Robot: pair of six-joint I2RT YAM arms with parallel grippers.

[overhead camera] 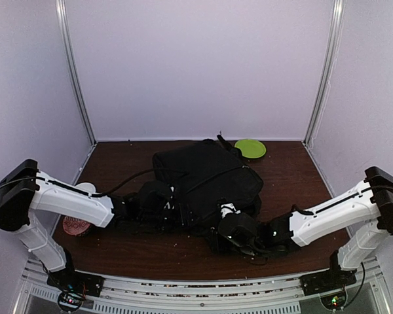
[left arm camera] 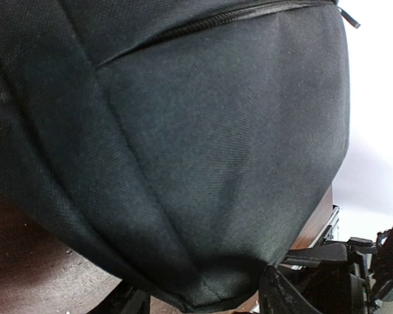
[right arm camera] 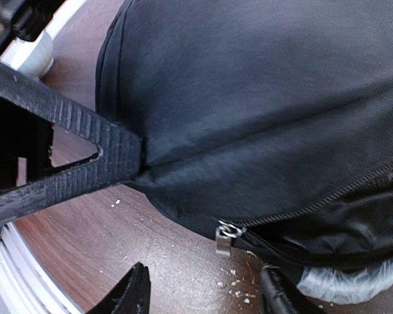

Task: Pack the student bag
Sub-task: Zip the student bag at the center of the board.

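Brown tabletop (overhead camera: 295,176), student bag (overhead camera: 206,180) lay flat mid-table, green disc (overhead camera: 249,148) still outside, so packing looked barely begun. Right gripper (right arm camera: 203,294) gaped by the zip (right arm camera: 224,239); left gripper (left arm camera: 203,299) straddled fabric, grip unclear.

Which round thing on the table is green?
The flat disc behind the student bag, at the far edge; the white one and the reddish one lie by the left arm.

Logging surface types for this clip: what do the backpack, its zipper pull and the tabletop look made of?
Student bag: matte black woven fabric, likely nylon or polyester; fine twill weave shows. Zipper pull: probably metal, silvery with a glint. Table: brown, wood-grain streaks, slight sheen; solid wood or laminate, cannot tell.
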